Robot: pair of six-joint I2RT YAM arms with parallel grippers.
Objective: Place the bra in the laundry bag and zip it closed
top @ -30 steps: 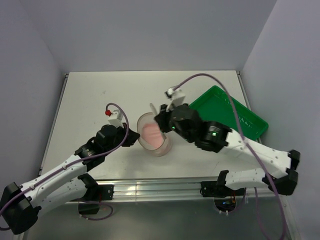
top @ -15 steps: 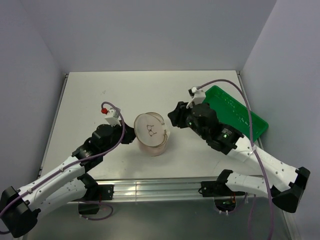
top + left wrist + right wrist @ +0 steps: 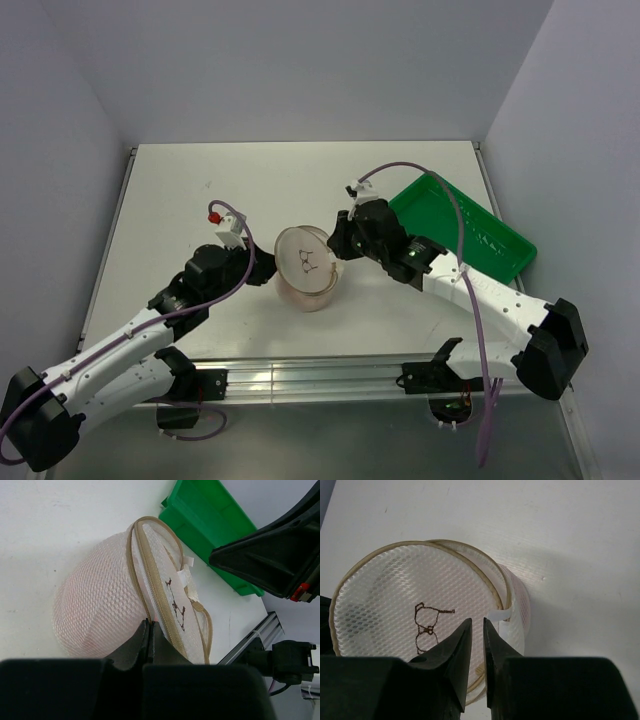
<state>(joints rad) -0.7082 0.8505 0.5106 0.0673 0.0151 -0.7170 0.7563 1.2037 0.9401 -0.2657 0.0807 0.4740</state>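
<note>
The round mesh laundry bag (image 3: 305, 265) sits mid-table with its lid disc down, dark mark on top. The pale pink bra (image 3: 92, 610) shows through the mesh inside it. My left gripper (image 3: 266, 272) is at the bag's left side; in the left wrist view its jaws (image 3: 150, 623) are pressed together at the tan zipper rim (image 3: 150, 565), pinching the bag's edge. My right gripper (image 3: 338, 240) is at the bag's right rim. In the right wrist view it (image 3: 475, 624) is slightly open and empty over the lid (image 3: 395, 595), next to a white tab (image 3: 499, 615).
A green plastic tray (image 3: 465, 230) stands at the right behind my right arm and also shows in the left wrist view (image 3: 210, 520). The table's metal front rail (image 3: 320, 375) runs along the near edge.
The lid, held up by my right gripper a second ago, now lies down over the bra. The right gripper let go, drew back right, then returned to the rim. The left gripper stayed.
</note>
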